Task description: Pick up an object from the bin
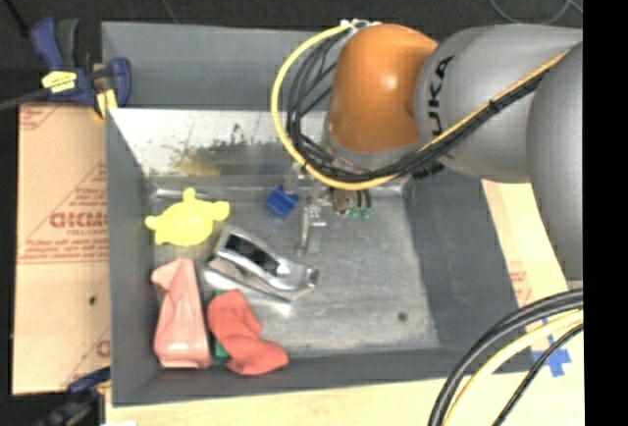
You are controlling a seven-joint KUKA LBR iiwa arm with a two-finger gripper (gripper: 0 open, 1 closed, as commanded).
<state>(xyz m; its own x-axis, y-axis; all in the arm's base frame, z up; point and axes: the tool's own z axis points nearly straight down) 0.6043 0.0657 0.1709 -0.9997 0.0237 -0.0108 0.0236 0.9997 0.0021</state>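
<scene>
My gripper (pixel 312 224) hangs below the orange wrist cover over the middle of the bin floor. A small blue block (pixel 281 203) lies just to its left, near the back wall. In front of it and slightly left lies a silver and black stapler-like tool (pixel 257 264), its right end almost under the gripper. Nothing shows in the gripper.
A yellow plastic toy (pixel 186 221) lies at the left. A pink soft thing (pixel 181 313) and a red soft thing (pixel 243 334) rest in the front left corner, with a bit of green between them. The arm covers the back right of the bin.
</scene>
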